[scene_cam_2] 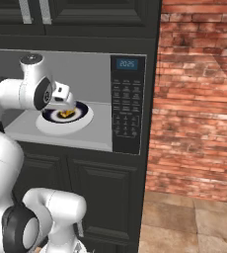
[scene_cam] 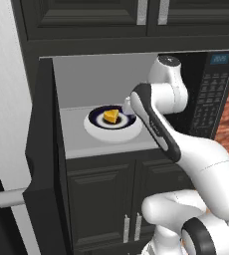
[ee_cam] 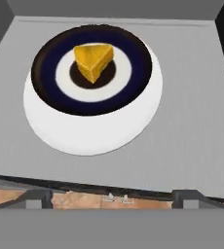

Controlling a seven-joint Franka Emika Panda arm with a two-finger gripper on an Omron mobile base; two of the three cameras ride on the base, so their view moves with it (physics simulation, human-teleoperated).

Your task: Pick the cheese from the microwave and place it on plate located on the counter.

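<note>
The microwave (scene_cam: 213, 89) stands open, its black door (scene_cam: 43, 159) swung out to the left. On its light grey floor sits a white dish with a dark navy centre (ee_cam: 89, 136), and the yellow-orange cheese (ee_cam: 92, 61) wedge rests in the dish's middle (scene_cam: 111, 116) (scene_cam_2: 66, 114). My gripper (ee_cam: 113, 197) hovers at the front of the cavity, just above and short of the dish, open with nothing between its fingers. From the right base view the gripper (scene_cam_2: 67, 105) hangs over the dish's near side. The plate and the counter are out of view.
Dark cabinets (scene_cam: 111, 199) run below the microwave and others above it. A red brick wall (scene_cam_2: 199, 99) rises right of the microwave (scene_cam_2: 128, 104), with tiled floor (scene_cam_2: 194, 222) under it. The cavity walls close in around the dish.
</note>
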